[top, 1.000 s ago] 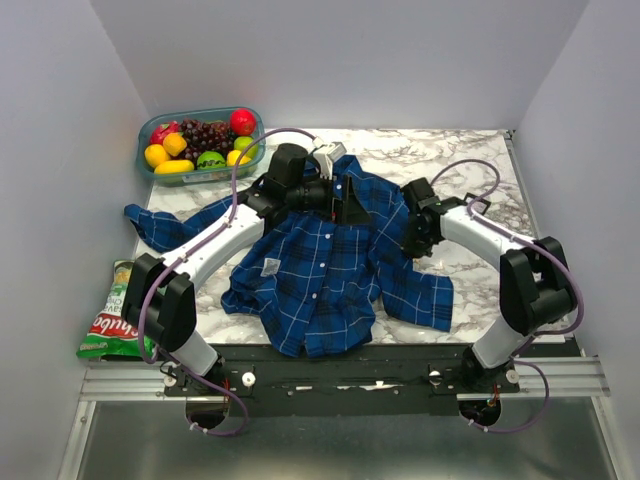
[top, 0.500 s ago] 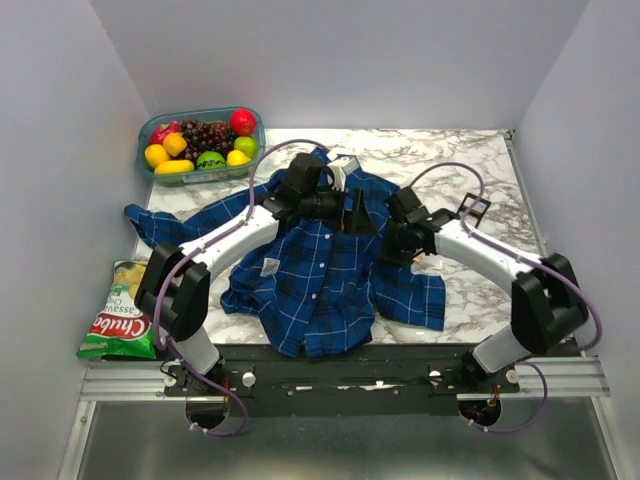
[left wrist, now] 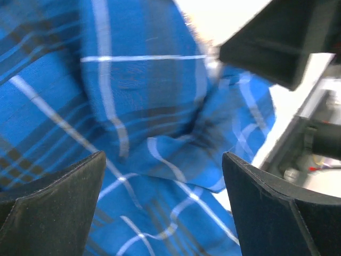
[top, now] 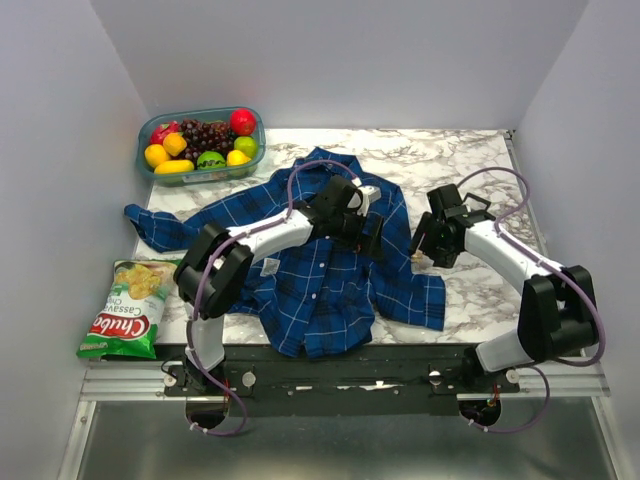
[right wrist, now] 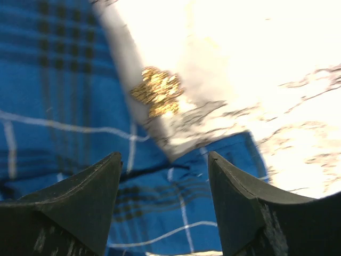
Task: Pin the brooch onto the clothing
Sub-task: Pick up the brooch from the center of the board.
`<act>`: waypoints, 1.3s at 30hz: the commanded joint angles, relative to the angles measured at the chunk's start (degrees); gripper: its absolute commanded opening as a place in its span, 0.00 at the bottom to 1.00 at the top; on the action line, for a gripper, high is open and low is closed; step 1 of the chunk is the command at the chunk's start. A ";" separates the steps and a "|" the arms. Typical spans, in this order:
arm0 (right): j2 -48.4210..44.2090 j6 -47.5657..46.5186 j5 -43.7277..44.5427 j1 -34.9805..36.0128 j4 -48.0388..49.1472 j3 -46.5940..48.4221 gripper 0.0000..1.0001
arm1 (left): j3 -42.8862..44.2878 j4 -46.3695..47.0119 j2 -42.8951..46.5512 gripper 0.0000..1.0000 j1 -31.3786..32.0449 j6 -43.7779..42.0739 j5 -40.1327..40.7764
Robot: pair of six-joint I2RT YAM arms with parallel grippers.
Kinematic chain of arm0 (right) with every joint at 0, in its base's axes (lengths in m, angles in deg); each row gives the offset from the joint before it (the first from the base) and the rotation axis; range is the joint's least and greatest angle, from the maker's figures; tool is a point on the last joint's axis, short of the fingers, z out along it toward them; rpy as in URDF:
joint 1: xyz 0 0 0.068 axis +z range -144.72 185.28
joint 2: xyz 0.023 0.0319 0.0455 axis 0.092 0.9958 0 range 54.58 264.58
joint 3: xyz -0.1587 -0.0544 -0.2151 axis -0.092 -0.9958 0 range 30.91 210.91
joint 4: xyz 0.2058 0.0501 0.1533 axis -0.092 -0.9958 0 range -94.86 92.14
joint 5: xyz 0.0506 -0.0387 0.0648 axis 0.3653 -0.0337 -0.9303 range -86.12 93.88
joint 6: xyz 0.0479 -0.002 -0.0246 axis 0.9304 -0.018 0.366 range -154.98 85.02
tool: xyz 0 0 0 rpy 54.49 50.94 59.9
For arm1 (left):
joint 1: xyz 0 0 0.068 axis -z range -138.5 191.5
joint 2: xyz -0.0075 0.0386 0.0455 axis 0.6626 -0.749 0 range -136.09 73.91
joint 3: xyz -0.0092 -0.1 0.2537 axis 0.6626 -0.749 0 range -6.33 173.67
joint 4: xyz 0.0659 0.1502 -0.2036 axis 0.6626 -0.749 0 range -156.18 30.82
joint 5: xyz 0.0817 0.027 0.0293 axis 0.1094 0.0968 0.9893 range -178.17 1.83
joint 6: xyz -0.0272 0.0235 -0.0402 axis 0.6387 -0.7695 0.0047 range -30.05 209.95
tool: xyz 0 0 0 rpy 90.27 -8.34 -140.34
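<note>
Right gripper (right wrist: 164, 156): fingers apart, nothing between them; centre-right of top view.
Shirt (top: 320, 285): blue plaid, spread across centre of desk (top: 470, 160).
Left gripper (left wrist: 162, 160): fingers wide apart, over the Shirt's middle.
Brooch (right wrist: 157, 92): small, golden-looking; on bare desk just beside the Shirt's edge, upper centre of right wrist view.

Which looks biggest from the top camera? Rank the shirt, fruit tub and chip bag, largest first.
1. Plaid shirt, largest by far.
2. Fruit tub and chip bag: too close in apparent size to rank.
</note>
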 commanded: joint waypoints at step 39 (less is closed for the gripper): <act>16.07 2.11 9.70 3.94 -2.88 7.39 0.72 | 3.54 -8.76 -8.34 0.00 -6.49 -4.07 11.41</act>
